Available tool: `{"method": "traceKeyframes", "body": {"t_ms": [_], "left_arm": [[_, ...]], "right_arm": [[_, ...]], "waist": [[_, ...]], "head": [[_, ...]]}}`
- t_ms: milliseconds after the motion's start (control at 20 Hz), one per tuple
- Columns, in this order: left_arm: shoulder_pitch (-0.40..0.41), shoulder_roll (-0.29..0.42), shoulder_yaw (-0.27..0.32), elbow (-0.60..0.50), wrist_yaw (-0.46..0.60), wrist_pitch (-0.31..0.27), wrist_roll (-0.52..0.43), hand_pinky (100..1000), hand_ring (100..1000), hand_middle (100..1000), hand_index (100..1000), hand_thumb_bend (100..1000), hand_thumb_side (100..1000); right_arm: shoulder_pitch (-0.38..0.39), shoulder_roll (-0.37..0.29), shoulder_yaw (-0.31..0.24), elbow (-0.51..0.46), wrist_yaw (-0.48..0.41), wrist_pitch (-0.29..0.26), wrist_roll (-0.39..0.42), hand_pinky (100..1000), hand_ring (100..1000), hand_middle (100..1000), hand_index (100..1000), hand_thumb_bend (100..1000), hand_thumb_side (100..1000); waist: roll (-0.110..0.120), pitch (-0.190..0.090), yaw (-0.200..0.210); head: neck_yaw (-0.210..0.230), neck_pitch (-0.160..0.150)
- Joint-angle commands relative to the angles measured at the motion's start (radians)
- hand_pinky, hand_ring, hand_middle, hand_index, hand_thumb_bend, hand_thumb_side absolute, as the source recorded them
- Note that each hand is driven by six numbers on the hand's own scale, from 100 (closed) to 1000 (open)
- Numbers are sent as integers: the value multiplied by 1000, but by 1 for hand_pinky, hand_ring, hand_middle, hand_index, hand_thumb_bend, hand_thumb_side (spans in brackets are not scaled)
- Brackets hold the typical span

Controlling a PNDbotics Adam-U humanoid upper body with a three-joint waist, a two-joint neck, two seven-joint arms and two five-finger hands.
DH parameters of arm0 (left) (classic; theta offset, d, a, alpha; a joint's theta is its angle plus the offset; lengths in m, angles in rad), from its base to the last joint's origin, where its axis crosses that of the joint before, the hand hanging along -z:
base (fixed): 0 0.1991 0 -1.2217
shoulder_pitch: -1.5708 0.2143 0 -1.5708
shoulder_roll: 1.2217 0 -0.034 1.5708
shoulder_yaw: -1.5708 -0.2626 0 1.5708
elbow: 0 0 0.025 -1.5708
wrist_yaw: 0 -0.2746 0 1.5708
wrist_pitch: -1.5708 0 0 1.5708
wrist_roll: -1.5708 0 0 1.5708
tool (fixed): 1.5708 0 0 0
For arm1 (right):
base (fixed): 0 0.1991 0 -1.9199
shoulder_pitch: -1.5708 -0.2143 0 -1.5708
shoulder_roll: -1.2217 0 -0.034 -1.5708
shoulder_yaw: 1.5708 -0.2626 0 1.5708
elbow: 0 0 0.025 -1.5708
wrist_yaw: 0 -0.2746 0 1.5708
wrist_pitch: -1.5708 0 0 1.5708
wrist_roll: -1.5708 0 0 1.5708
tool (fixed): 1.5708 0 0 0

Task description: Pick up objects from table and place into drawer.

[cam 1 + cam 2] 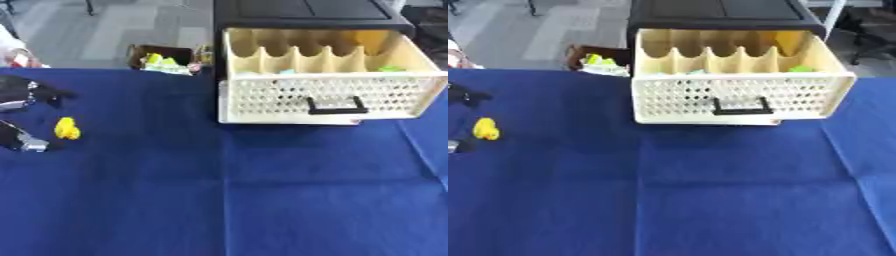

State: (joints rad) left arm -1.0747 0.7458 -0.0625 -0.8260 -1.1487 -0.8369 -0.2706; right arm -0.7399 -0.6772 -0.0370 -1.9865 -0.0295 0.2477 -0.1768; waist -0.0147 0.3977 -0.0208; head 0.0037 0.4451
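A small yellow rounded object [66, 128] (its exact kind could not be made out) lay on the dark blue cloth-covered surface [219, 200] near the left edge, well apart from the cream perforated plastic drawer [328, 97]. The drawer stood pulled out of a black cabinet [302, 12] at the far side of the surface, its black handle [336, 106] facing forward and its inside split by wavy cream dividers into a row of compartments. A green item [391, 68] and a yellow one [372, 40] were seen in the right-hand compartments.

The robot's left hand [26, 92] was seen at the left edge, just beside the yellow object, with black parts above it and a black and silver part below it. The fingers appeared to be open above and short of the object, without closing on it, and nothing was held. The right hand was not shown in either view.

The step in hand was judged to be the grasp of the yellow object. It would be done well if the fingers were brought down around the middle of the object, closed only once it sat between fingers and thumb, and lifted straight up so the cloth was not dragged. The carry to the drawer would then need to clear the front wall before release over an open compartment.

No brand, label or writing could be read anywhere.
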Motion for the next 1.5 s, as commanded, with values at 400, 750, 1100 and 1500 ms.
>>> {"method": "traceKeyframes", "body": {"t_ms": [400,750,1100,1500], "left_arm": [[-38,13,44,30,-152,-37,82,542,694,648,946,425,752],[-59,2,72,82,-258,-36,189,530,683,647,968,291,715],[-73,-2,90,128,-316,-26,283,526,678,656,956,181,704],[-88,1,97,156,-382,1,286,546,708,689,996,271,799]], "right_arm": [[-15,-7,-22,-14,-6,15,-2,685,100,170,749,100,940],[-8,-3,-28,-14,-7,21,-3,691,100,168,741,100,946],[-5,2,-34,-14,-9,24,-2,693,100,165,735,100,949],[-1,9,-39,-14,-12,28,-4,694,100,162,729,100,954]], "waist": [[3,-6,-4],[-1,4,-6],[-5,12,-9],[-4,21,-13]], "head": [[7,-29],[12,-39],[15,-49],[16,-58]]}}
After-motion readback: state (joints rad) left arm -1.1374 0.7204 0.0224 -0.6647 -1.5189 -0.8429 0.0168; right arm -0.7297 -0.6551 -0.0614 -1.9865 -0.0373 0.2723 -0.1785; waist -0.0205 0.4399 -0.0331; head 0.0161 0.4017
